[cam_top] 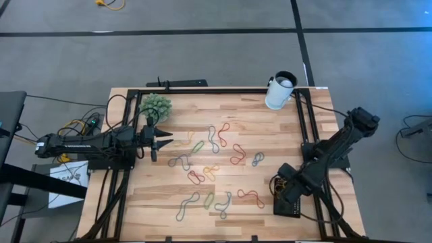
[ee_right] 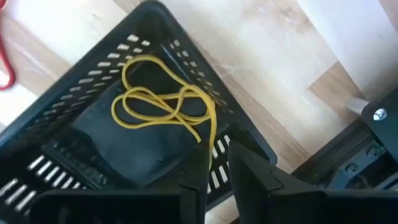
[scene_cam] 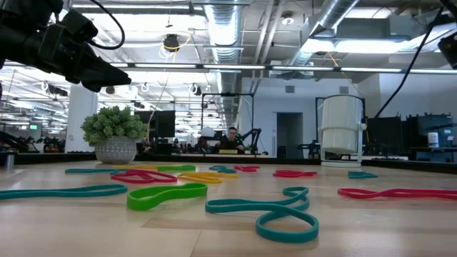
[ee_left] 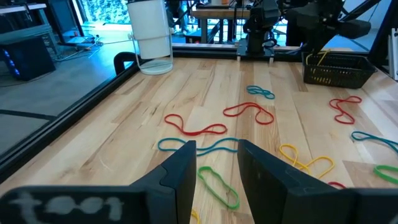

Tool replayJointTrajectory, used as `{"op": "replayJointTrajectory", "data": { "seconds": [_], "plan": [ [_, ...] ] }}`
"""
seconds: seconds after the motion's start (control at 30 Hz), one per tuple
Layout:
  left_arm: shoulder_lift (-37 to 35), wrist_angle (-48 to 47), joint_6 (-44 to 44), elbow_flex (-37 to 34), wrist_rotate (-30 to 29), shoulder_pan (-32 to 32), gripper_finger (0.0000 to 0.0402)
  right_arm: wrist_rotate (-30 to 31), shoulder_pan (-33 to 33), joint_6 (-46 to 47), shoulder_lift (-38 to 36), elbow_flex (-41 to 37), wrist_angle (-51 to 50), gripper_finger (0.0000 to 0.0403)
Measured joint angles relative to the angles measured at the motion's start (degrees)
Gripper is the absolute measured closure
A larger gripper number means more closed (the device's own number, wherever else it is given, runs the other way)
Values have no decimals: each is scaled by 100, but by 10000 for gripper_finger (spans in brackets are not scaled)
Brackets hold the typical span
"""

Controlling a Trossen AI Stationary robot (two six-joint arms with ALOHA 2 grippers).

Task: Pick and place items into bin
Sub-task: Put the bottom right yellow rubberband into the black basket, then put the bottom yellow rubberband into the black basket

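Note:
Several rubber-band loops in red, yellow, green, grey and blue (cam_top: 212, 162) lie flat on the wooden table (cam_top: 270, 135). The black bin (cam_top: 290, 204) stands at the near right. A yellow band (ee_right: 163, 102) lies tangled inside the bin (ee_right: 81, 81). My right gripper (ee_right: 217, 165) hangs over the bin pointing down, open by a narrow gap, and in the high view my right gripper (cam_top: 287, 187) covers part of the bin. My left gripper (ee_left: 216, 158) is open at the table's left, held level above bare table, with nothing between its fingers. My right gripper has the yellow band's trailing strand (ee_right: 213, 134) running up to one fingertip (ee_right: 200, 163); whether they touch, I cannot tell. The rest of the band lies loose on the bin's floor.
A white cup (cam_top: 280, 91) stands at the far right corner. A green potted plant (cam_top: 155, 106) sits at the far left, just beyond my left gripper (cam_top: 165, 142). A black frame rail (cam_top: 307, 128) runs along the table's right side beside the bin.

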Motion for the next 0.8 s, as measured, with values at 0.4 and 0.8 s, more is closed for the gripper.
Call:
{"op": "replayJointTrajectory", "data": {
  "seconds": [0.4, 0.8],
  "plan": [
    [0, 0, -2, 0, 0, 0, 292, -419, -78, -180, -81, 4, 39, 319],
    [0, 2, -2, 0, 0, 0, 292, 372, -768, -1679, -81, 280, 426, 319]
  ]
}}
